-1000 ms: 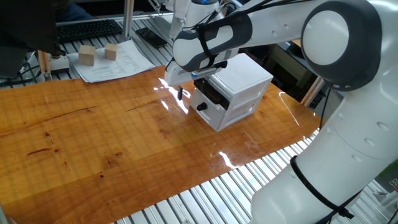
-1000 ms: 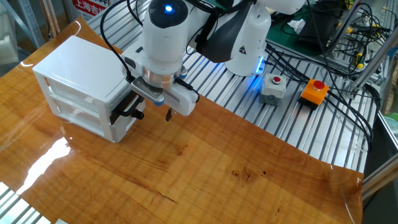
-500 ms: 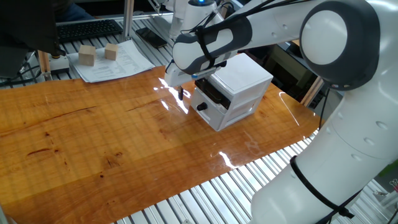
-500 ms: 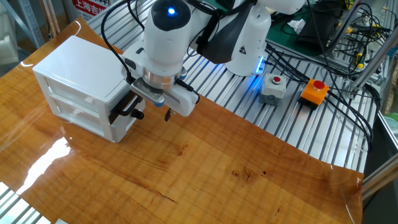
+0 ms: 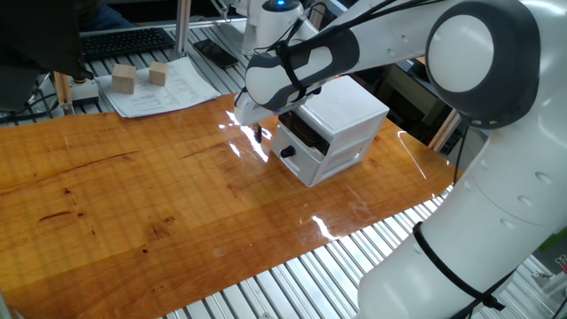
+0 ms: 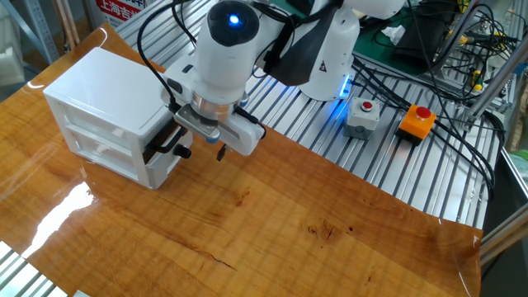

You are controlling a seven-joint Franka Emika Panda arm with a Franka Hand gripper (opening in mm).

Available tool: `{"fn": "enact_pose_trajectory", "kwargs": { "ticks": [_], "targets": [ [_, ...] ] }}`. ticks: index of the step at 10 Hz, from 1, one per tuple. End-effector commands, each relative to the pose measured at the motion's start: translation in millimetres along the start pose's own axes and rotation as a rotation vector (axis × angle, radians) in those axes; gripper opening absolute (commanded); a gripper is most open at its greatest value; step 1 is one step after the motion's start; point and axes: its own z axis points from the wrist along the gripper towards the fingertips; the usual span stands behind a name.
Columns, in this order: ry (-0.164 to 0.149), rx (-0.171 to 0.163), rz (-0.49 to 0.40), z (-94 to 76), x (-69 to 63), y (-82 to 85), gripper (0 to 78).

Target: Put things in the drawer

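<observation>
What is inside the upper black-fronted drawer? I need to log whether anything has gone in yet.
That cannot be seen. The upper drawer of the white cabinet shows only its black front; the gripper and wrist hang just in front of it in both views, and no tiny cube is visible anywhere.

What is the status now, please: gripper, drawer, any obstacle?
Gripper low at the front of the drawer, open or shut unclear. Drawer looks slightly out. Tiny cube not seen. Two wooden blocks far off on paper; nothing in the way.

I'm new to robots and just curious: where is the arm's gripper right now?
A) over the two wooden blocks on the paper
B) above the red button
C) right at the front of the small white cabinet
C: the gripper hangs just before the white cabinet, by its black-fronted drawer.
</observation>
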Motion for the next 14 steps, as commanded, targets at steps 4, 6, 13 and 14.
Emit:
{"fn": "enact_pose_trajectory", "kwargs": {
  "ticks": [4, 6, 13, 14],
  "targets": [
    [-0.004, -0.007, 0.018, -1.0, -1.8, -1.2, 77.5],
    [-0.005, -0.037, 0.037, -3.9, 0.1, 2.2, 77.5],
    [0.027, -0.165, 0.106, -47.1, 0.4, 34.8, 77.5],
    [0.038, -0.17, 0.109, -55.1, -1.8, 39.1, 77.5]
  ]
}}
